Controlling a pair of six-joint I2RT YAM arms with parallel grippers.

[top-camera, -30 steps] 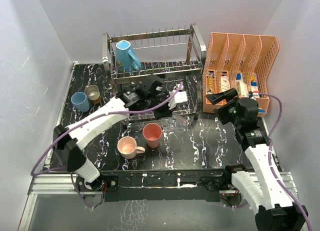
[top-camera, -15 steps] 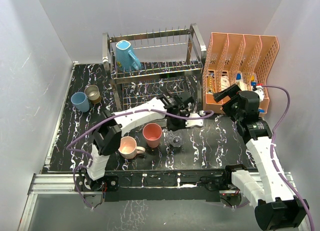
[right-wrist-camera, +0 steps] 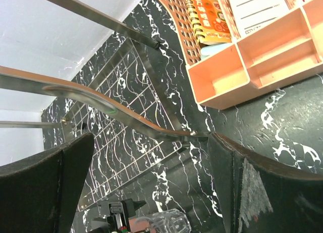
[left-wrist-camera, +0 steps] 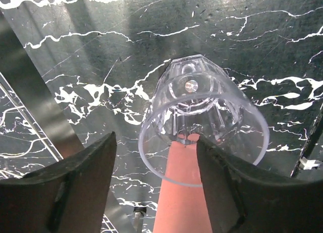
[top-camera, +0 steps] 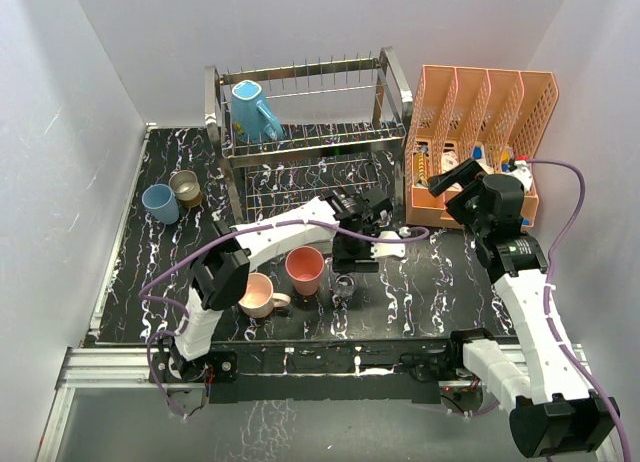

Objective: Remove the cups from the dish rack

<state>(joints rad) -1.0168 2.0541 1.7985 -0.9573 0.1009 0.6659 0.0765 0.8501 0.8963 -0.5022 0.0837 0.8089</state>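
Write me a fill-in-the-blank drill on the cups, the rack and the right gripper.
1. The only cup on the dish rack is the ___ handled mug.
2. The clear glass tumbler stands on the table right next to the ___ tumbler.
3. The right gripper hovers near the orange file organiser with its jaws ___.
4. ___ cups stand on the table.
Missing words: teal; salmon-red; open; five.

Left tool [top-camera: 347,267] over clear glass tumbler [top-camera: 344,286] (beside salmon-red tumbler [top-camera: 305,269]); teal handled mug [top-camera: 255,110] on dish rack [top-camera: 395,77].
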